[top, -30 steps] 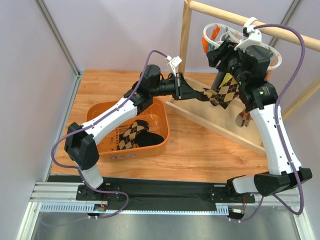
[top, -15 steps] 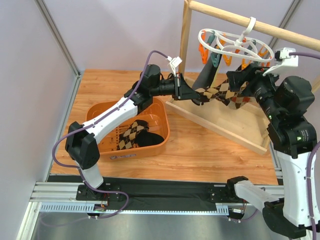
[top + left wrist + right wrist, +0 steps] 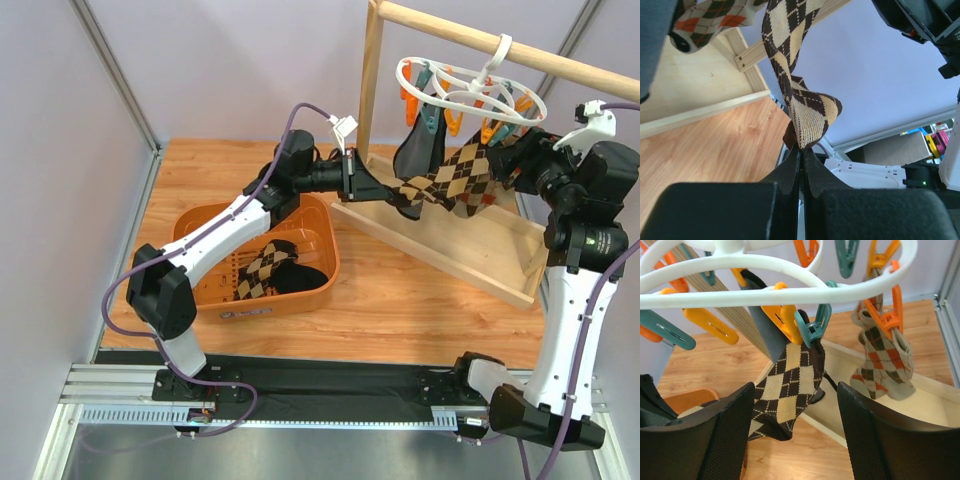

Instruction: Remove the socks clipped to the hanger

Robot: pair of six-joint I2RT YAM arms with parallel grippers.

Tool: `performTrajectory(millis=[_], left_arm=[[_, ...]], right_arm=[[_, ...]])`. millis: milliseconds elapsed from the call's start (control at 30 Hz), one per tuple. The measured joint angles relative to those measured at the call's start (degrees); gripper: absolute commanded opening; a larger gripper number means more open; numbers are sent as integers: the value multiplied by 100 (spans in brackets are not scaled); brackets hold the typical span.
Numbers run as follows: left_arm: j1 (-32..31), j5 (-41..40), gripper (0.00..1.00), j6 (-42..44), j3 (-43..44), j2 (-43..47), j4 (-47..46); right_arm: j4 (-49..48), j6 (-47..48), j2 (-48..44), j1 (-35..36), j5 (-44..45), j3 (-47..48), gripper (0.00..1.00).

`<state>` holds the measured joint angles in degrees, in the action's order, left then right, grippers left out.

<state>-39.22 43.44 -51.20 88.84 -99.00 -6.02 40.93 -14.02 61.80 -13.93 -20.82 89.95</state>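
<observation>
The white ring hanger hangs by its hook from the wooden rail, with orange and teal clips. A brown-and-tan argyle sock hangs from a teal clip. My left gripper is shut on that sock's lower end and holds it stretched to the left. My right gripper is open and empty just right of the hanger, its fingers either side of the argyle sock but apart from it. A tan-and-orange argyle sock hangs from an orange clip. A dark sock hangs beside them.
An orange basket at the left holds an argyle sock and a black one. The wooden rail frame and its base tray stand under the hanger. A metal post edges the table on the left.
My right arm has pulled back to the right, away from the hanger, and the hanger ring has come clear of it. My left gripper keeps its hold on the argyle sock.
</observation>
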Motion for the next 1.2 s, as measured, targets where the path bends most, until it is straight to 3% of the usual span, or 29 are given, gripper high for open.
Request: performTrajectory(millis=[233,500,733,1200], left_arm=[[105,114,0,-24,-61,136,-9],[109,225,0,-125,-149,216,-52],[133,260,0,-164,-153,223,-66],[181,304,0,-168,-190,332,-66]], right_arm=[[-756,-131,7,-354,-778,-321,61],[-1335,-129,155,-389,-811,-380,59],[-1646,-157,426,-389,-778,-382,50],[-2159,-181,533,-468,-892,-540,50]])
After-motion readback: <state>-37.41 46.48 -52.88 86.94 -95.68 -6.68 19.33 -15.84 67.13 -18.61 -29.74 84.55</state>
